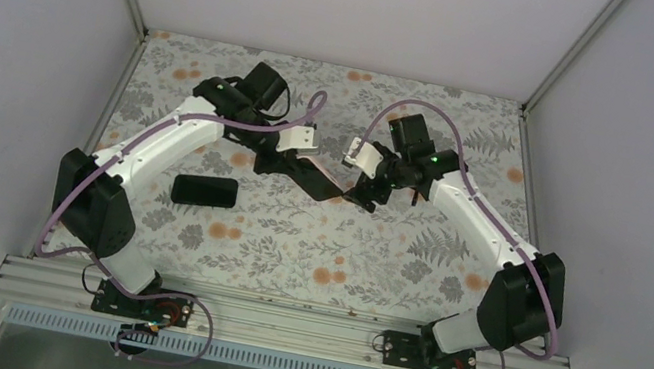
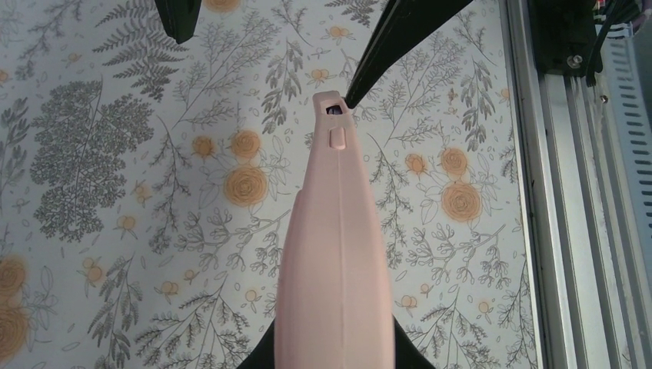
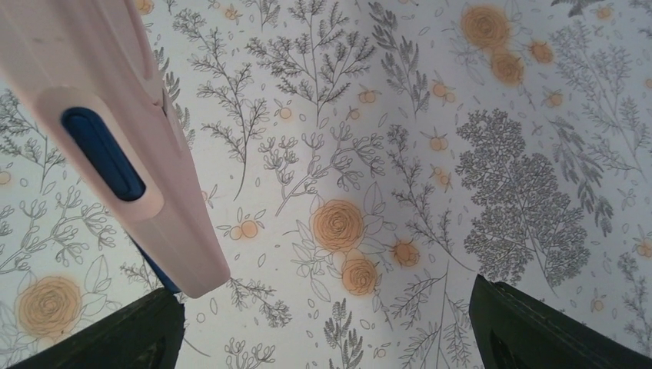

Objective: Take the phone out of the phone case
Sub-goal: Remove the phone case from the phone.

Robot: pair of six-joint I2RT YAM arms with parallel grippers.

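Pinching phone case point(image 2: 336, 254), left end effector point(image 2: 335, 355), right end effector point(image 3: 327, 307) splayed beside

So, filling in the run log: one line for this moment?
left gripper shut on pink case | right gripper open at case tip | phone blue inside case, not out

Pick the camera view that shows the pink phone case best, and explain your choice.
The left wrist view: the case fills its middle, showing one long pink edge with a button bump. The right wrist view catches only one end, with blue inside an opening. The top view shows it small and mostly dark.
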